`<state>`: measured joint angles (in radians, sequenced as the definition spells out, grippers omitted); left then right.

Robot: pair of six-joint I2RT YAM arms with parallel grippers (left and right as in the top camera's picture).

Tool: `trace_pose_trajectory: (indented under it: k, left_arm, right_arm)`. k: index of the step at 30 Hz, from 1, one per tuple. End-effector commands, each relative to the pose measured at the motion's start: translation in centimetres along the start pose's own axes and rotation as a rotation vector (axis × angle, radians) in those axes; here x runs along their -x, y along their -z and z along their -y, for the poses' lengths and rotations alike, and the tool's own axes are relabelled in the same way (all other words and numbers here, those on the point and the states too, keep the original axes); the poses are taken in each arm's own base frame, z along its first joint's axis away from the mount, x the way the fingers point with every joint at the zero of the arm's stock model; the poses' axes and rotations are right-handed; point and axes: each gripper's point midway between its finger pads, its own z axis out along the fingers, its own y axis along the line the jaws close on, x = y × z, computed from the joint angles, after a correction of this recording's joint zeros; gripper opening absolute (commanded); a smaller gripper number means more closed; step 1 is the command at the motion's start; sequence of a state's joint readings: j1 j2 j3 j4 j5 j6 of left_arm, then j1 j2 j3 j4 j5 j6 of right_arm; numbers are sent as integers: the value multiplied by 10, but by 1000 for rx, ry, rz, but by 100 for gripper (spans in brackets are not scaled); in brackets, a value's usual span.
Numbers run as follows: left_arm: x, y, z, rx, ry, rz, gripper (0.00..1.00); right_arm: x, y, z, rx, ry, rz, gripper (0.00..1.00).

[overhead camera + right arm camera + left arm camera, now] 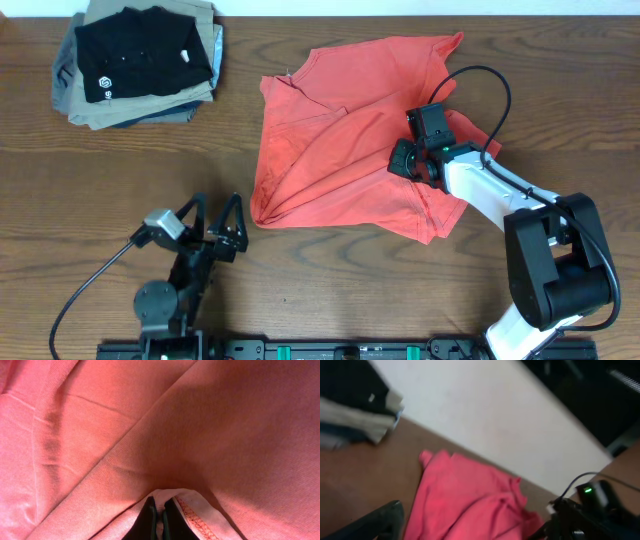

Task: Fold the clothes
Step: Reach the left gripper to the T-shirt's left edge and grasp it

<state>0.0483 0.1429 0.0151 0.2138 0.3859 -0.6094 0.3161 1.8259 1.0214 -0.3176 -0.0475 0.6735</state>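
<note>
Coral shirt (330, 150), pinched only by its hem in the closed right gripper (160, 506), could slip out when pulled; the left gripper (217, 216) stands open, empty.

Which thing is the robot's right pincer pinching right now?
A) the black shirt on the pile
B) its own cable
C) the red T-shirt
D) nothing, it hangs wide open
C: the right pincer is closed down on the red T-shirt, with a stitched hem bunched at its tips in the wrist view.
</note>
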Motion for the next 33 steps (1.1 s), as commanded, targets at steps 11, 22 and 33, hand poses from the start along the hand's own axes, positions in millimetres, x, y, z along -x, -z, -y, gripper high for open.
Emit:
trace_pose_trajectory:
  k: [11,22,33]
  left_arm:
    - [18,-73,42,-16,-149,-479,97]
    - [-56,-159,-14,210,-308,-878,98]
    - [-115,-194,-69,237,-292,-926,98]
  right_arm:
    - [2,-4,9,-31,-20,8,4]
    - [2,-4,10,-34,-19,11,4]
    - [3,-4,10,-37,-19,13,4]
